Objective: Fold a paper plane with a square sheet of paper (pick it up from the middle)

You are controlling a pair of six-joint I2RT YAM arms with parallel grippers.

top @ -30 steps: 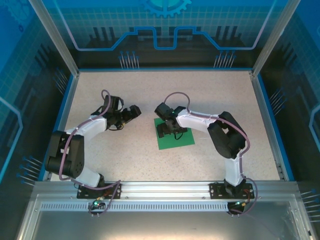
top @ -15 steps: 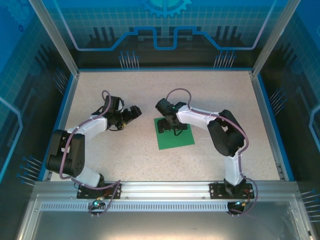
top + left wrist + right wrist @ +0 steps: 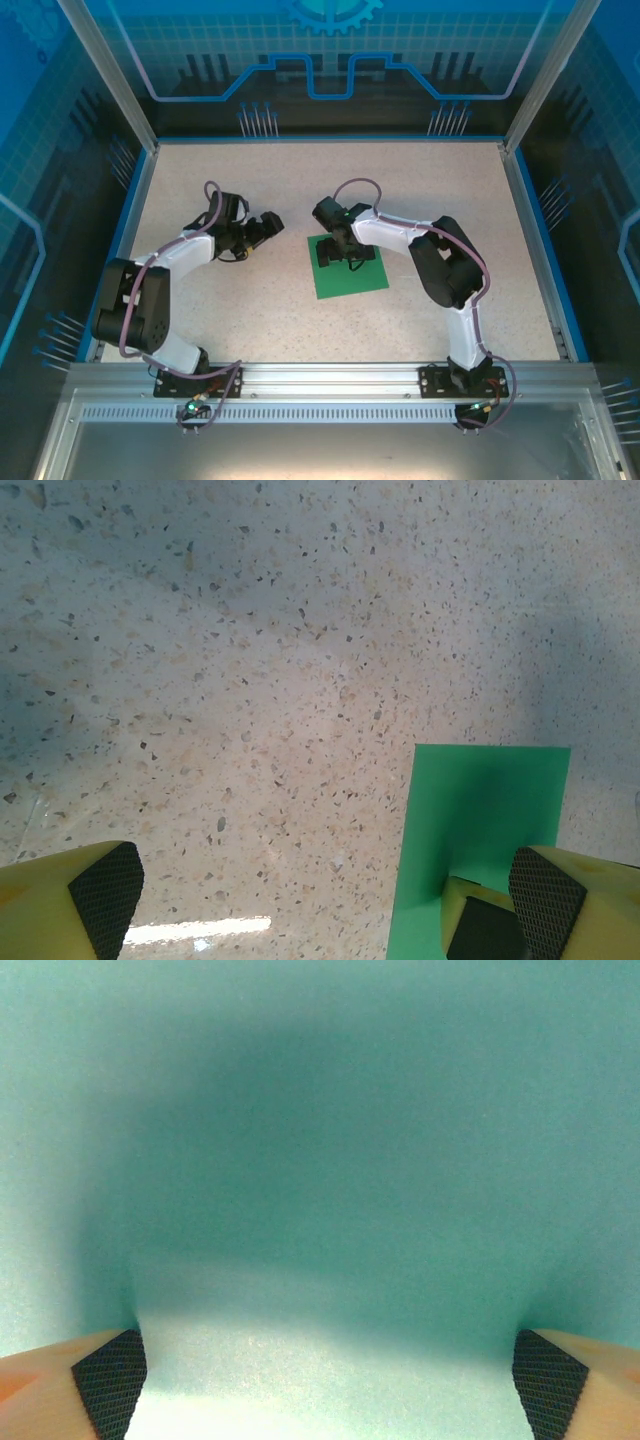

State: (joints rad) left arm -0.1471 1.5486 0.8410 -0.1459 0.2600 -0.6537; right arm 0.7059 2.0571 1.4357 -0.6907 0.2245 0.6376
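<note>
Table: the square sheet of paper lies flat on it, about mid-table, between my two arms. My right gripper sits over the sheet's far half. Its fingertips are low at the paper, which runs between and ahead of them. My left gripper hangs left of the sheet, apart from it, over bare table. From that wrist the sheet lies ahead and to the right.

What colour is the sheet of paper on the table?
Plain bright green; the sheet shows best from above.
</note>
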